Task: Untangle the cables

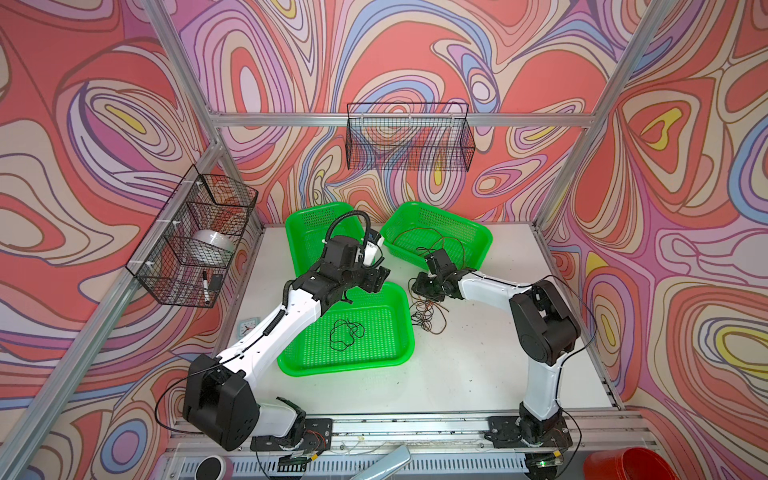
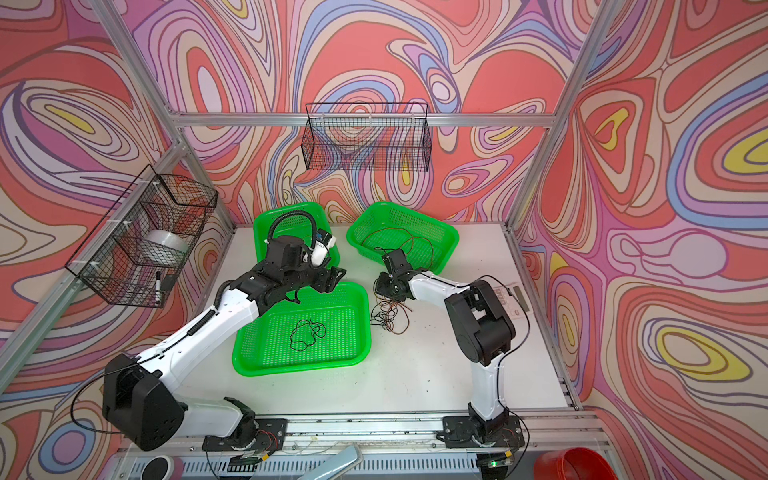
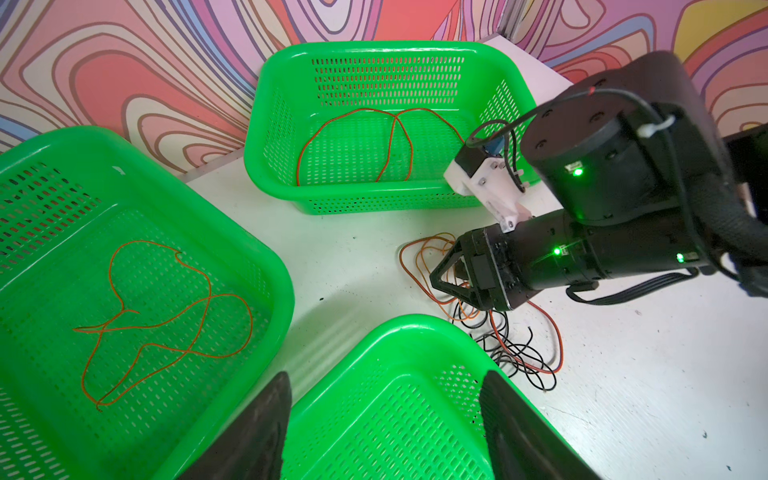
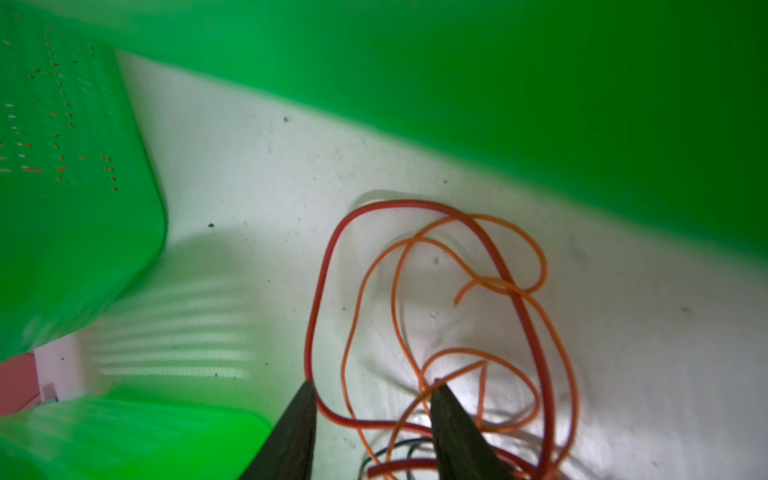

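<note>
Tangle [image 1: 426,318] is on the table [image 1: 478,357], just right of the near basket [image 1: 345,370] and nearer than the far-right basket [image 3: 253,141]. It's a loose clump with no single heading, and its longer run goes far-to-near. Orange loops sit at the far end. Black and red loops sit at the near end, close beside the near basket's right wall.

My right gripper [image 4: 372,384] is down over the far end of the tangle, fingers pointing left. Jaws are partly apart and not clamped on anything. The red strand [image 4: 318,291] crosses the gap between the fingers, and orange strands [image 4: 394,282] run through it too. Can't tell if the fingertips touch the table.

My left gripper [image 3: 386,376] hangs over the far rim of the near basket, jaws wide, nothing between them. It's left of the tangle and not touching it.

Baskets:
- near basket: one black cable [image 1: 347,330] in loose loops, mid-floor.
- far-right basket: one red-brown cable [image 3: 392,124], two loops meeting at a crossing.
- far-left basket [image 3: 83,135]: one orange cable [image 3: 208,297], sprawled flat and crossing itself.
</note>
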